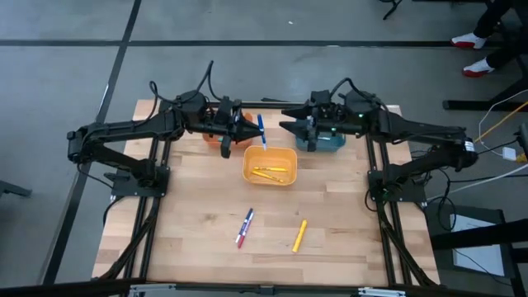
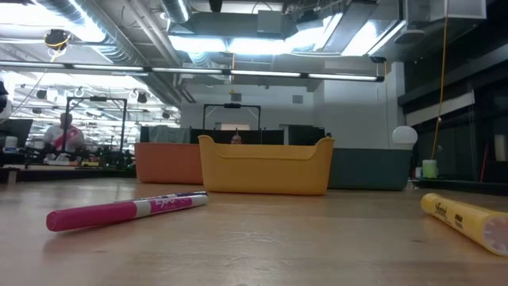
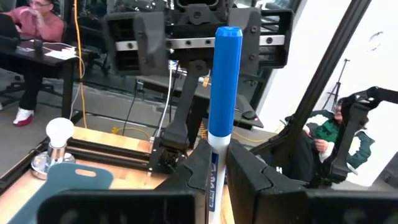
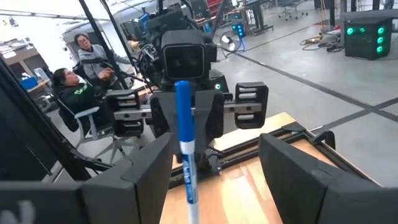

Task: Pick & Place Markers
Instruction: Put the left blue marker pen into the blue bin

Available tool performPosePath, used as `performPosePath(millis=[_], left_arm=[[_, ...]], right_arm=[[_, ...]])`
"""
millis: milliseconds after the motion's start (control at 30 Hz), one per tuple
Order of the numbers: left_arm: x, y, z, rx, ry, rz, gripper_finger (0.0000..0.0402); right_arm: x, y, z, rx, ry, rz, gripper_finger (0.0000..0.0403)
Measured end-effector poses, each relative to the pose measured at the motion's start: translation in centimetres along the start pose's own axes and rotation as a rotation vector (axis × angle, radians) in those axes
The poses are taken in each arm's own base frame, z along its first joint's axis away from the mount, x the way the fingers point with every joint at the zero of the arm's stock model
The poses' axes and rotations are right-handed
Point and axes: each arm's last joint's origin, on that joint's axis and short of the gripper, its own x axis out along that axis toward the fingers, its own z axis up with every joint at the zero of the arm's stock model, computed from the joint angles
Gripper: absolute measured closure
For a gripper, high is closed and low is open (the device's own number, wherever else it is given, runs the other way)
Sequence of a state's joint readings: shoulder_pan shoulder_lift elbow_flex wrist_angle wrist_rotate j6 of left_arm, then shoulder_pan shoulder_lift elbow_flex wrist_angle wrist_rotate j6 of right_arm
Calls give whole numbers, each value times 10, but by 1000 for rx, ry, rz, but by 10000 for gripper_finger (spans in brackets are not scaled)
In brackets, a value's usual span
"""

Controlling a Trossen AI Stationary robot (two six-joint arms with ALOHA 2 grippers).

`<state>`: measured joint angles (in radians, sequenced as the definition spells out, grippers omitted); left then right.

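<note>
A blue marker [image 3: 224, 87] stands upright in the air over the far middle of the table, blue cap up, with my left gripper [image 1: 252, 134] shut on it. My right gripper [image 1: 283, 127] faces it from the table's right, partly open. In the right wrist view its fingers [image 4: 140, 180] stand to either side of the marker [image 4: 184, 134] without touching it. A pink marker and a blue marker [image 1: 245, 227] and a yellow marker [image 1: 299, 235] lie flat on the near part of the table. Yellow markers [image 1: 269, 172] lie in the yellow bin [image 1: 289, 157]. My left gripper pinches the marker's white barrel [image 3: 213, 177], just below the blue part, between its two fingers. The fingers [image 3: 249, 180] lie level, come from the table's left and cross the marker. The marker stands upright, lifted clear of table and bins.
An orange bin [image 1: 213, 139] sits under my left arm and a teal bin [image 1: 328, 143] under my right arm, both at the far edge. The yellow bin stands between them, a little nearer. People sit in the room beyond the table.
</note>
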<state>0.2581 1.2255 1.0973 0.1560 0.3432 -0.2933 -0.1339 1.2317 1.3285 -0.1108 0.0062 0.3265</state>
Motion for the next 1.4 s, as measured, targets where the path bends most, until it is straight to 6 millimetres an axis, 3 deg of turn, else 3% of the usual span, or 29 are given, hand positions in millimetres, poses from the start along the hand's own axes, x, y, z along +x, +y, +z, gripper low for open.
performPosePath(millis=[933,1400], left_arm=[[0,-1,0,24,6,-35,378],[0,1,0,57,-8,26,378]], right_arm=[[45,-5,-15,-23,-46,100,168],[49,-4,-16,-29,-57,139,168]])
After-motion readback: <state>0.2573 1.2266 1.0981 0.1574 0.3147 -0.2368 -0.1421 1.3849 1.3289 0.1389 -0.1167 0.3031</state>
